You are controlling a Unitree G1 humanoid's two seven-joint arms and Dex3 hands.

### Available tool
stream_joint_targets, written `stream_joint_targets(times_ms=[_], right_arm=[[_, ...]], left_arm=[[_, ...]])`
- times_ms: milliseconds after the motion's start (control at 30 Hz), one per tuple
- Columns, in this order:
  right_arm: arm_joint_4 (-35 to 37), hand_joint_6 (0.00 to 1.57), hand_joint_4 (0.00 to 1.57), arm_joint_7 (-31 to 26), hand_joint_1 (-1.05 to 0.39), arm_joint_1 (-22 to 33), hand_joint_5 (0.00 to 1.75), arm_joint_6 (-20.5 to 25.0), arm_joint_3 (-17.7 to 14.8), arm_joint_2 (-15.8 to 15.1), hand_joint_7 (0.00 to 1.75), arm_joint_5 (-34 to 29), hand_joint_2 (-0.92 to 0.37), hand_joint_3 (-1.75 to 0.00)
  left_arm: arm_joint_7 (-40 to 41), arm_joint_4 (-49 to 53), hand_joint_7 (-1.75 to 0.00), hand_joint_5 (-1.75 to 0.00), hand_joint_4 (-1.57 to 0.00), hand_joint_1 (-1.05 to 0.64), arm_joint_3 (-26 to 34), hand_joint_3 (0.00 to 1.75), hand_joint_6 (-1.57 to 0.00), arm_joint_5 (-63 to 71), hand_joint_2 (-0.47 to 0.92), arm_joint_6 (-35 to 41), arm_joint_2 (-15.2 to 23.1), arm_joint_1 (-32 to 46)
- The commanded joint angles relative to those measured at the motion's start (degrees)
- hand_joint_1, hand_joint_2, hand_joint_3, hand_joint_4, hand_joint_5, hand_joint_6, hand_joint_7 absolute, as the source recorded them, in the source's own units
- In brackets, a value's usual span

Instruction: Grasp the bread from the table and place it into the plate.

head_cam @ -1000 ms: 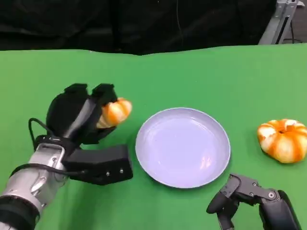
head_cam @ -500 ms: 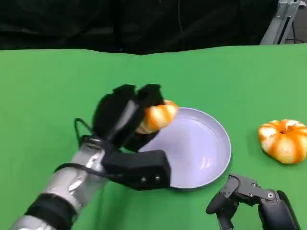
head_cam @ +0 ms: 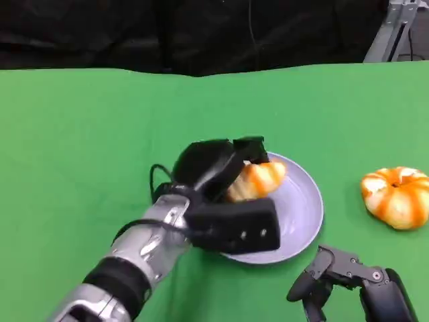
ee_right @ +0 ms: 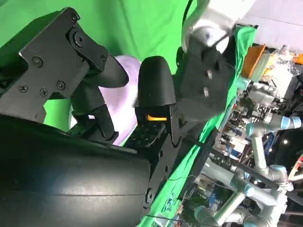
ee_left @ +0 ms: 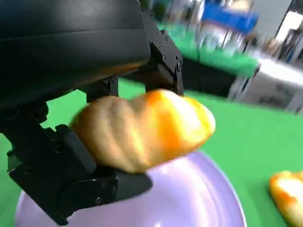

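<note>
My left hand [head_cam: 218,168] grips an orange-and-cream bread roll [head_cam: 258,180] and holds it over the lavender plate [head_cam: 305,208], above its left half. The left wrist view shows the bread [ee_left: 142,128] clamped between black fingers [ee_left: 163,61], just above the plate [ee_left: 199,198]. A second orange-striped bread [head_cam: 397,196] lies on the green table to the right of the plate. My right hand [head_cam: 342,278] sits low at the table's front right, below the plate, fingers curled with nothing in them. In the right wrist view its fingers [ee_right: 154,94] show before the plate [ee_right: 125,66].
The green table [head_cam: 80,134] stretches wide to the left and behind the plate. A black backdrop runs along the far edge, with a grey metal stand [head_cam: 392,30] at the back right. The left forearm [head_cam: 144,251] crosses the front of the table.
My left hand has carried the bread to the right, from left of the plate to over the plate's left half. The right hand and the second bread have stayed put.
</note>
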Motion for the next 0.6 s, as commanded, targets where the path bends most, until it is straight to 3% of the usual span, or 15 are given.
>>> stream_joint_targets(times_ms=[33, 100, 133, 167, 233, 400, 600], right_arm=[[0.17, 0.86, 0.82, -0.33, 0.0, -0.04, 1.61, -0.95, -0.38, -0.33, 1.26, 0.69, -0.28, -1.37], [0.16, 0.86, 0.82, -0.28, -0.01, -0.08, 1.61, -0.94, -0.41, -0.35, 1.26, 0.67, -0.28, -1.37], [0.09, 0.86, 0.81, -0.22, 0.0, -0.11, 1.61, -0.81, -0.43, -0.38, 1.26, 0.63, -0.28, -1.37], [0.04, 0.86, 0.81, -0.18, 0.0, -0.12, 1.61, -0.71, -0.44, -0.41, 1.27, 0.6, -0.28, -1.38], [-0.03, 0.86, 0.81, -0.15, 0.0, -0.14, 1.61, -0.55, -0.46, -0.43, 1.27, 0.53, -0.27, -1.39], [-0.14, 0.85, 0.82, 0.02, 0.0, -0.18, 1.61, -0.18, -0.53, -0.38, 1.27, 0.81, -0.28, -1.39], [0.05, 0.85, 0.82, 0.01, 0.0, -0.31, 1.59, -0.37, -0.66, -0.43, 1.27, 1.07, -0.29, -1.38]], left_arm=[[-6.57, -3.13, -0.06, -0.73, -0.14, -0.43, -1.8, 0.16, -0.38, 0.98, 0.91, 3.47, 1.18, -1.14], [-9.12, -4.62, -0.02, -0.58, -0.06, -0.49, -2.68, 0.15, -0.3, 1.57, 0.92, 4.84, 1.82, -0.99], [-10.71, -5.43, -0.01, -0.3, -0.03, -0.64, -3.17, 0.24, -0.18, 1.89, 0.92, 5.45, 2.28, -0.91], [-11.89, -6.14, -0.01, -0.18, -0.01, -0.7, -3.54, 0.28, -0.13, 2.09, 0.92, 5.96, 2.63, -0.8], [-13.88, -7.51, 0.0, -0.07, 0.0, -0.77, -3.79, 0.33, -0.08, 2.18, 0.92, 6.7, 3.25, -0.49], [-20.89, -12.8, 0.0, 0.0, 0.0, -0.89, -4.12, 0.43, -0.03, 1.98, 0.92, 8.72, 6.01, 0.23], [-27.49, -22.97, -0.04, -0.03, -0.06, -0.88, -2.41, 0.41, -0.11, 0.47, 0.92, 9.31, 10.78, 3.09]])
